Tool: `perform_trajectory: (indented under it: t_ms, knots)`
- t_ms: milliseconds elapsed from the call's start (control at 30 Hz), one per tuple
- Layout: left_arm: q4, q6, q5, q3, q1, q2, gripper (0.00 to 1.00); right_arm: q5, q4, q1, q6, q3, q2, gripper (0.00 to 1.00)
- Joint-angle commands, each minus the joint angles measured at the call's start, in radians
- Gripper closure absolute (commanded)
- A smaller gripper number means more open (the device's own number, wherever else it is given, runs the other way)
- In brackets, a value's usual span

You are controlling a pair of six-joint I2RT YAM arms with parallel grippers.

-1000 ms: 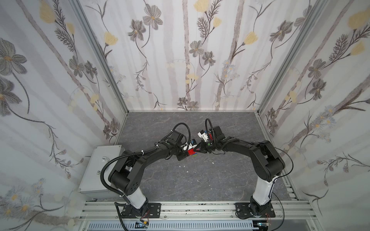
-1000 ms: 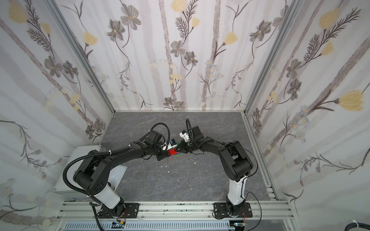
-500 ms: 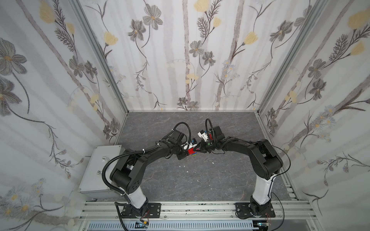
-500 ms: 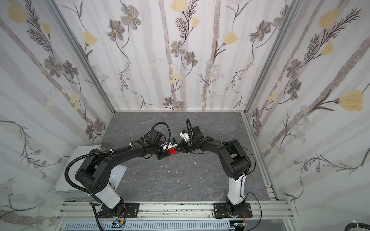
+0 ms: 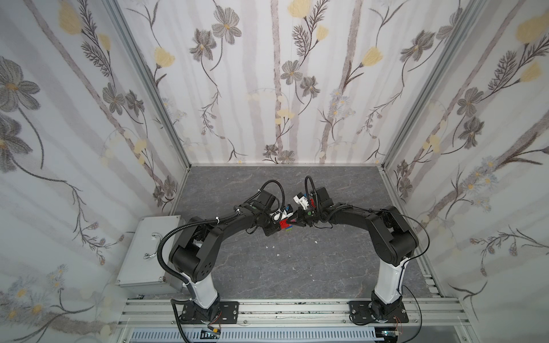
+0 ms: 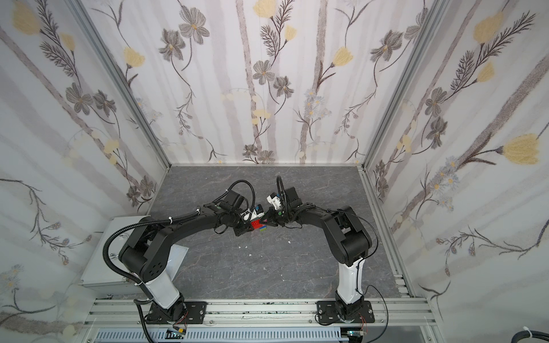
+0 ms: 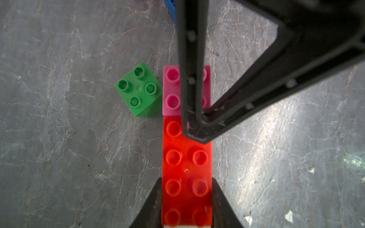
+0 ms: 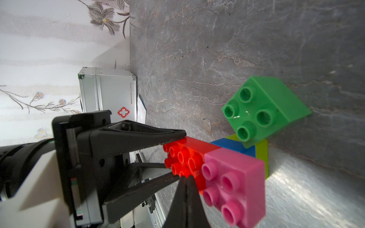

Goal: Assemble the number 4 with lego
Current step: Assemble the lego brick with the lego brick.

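Left wrist: red brick (image 7: pixel 185 158) tight within left claw (image 7: pixel 186 178), closed right claw (image 7: pixel 197 135) atop.

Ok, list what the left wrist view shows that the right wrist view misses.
Left wrist only: white flecks on the grey table. Right wrist only: silver metal case with a red cross, lime green plastic brick, floral wall. Both: long red studded brick in the left tool, pink square brick, green square brick, shut right tool.
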Motion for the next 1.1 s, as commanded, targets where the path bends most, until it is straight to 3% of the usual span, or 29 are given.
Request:
perform_trajectory:
  t_ms: [0, 167, 267, 300, 333, 367, 567, 700, 833, 1067]
  knots:
    - [0.002, -0.009, 0.001, -0.001, -0.004, -0.006, 0.83, 0.164, -0.156, 0.001, -0.019, -0.008, 0.021, 1.0]
    - [0.026, -0.045, 0.03, 0.003, -0.002, -0.021, 0.76, 0.176, -0.156, 0.002, -0.022, -0.015, 0.028, 1.0]
    - [0.005, -0.058, 0.039, 0.019, 0.0, -0.026, 0.65, 0.184, -0.153, 0.002, -0.021, -0.017, 0.025, 1.0]
    - [-0.006, -0.059, 0.049, 0.023, 0.0, -0.034, 0.47, 0.187, -0.152, 0.003, -0.019, -0.017, 0.019, 1.0]
    - [-0.013, -0.062, 0.061, 0.021, 0.003, -0.043, 0.2, 0.19, -0.152, 0.003, -0.018, -0.016, 0.013, 1.0]
    - [-0.017, -0.058, 0.074, 0.018, 0.003, -0.054, 0.01, 0.192, -0.152, 0.002, -0.017, -0.014, 0.008, 1.0]
    - [0.015, -0.064, 0.072, -0.055, 0.013, -0.147, 0.0, 0.196, -0.145, 0.003, -0.006, -0.005, -0.005, 1.0]
    - [0.156, -0.189, 0.083, -0.143, 0.049, -0.297, 0.0, 0.224, -0.136, 0.003, 0.008, -0.019, -0.011, 1.0]
    - [0.376, -0.453, -0.067, -0.217, 0.087, -0.441, 0.0, 0.253, -0.069, 0.011, 0.076, -0.066, -0.035, 1.0]
    - [0.349, -0.673, -0.348, -0.184, 0.092, -0.483, 0.0, 0.282, 0.039, 0.039, 0.188, -0.082, -0.092, 1.0]
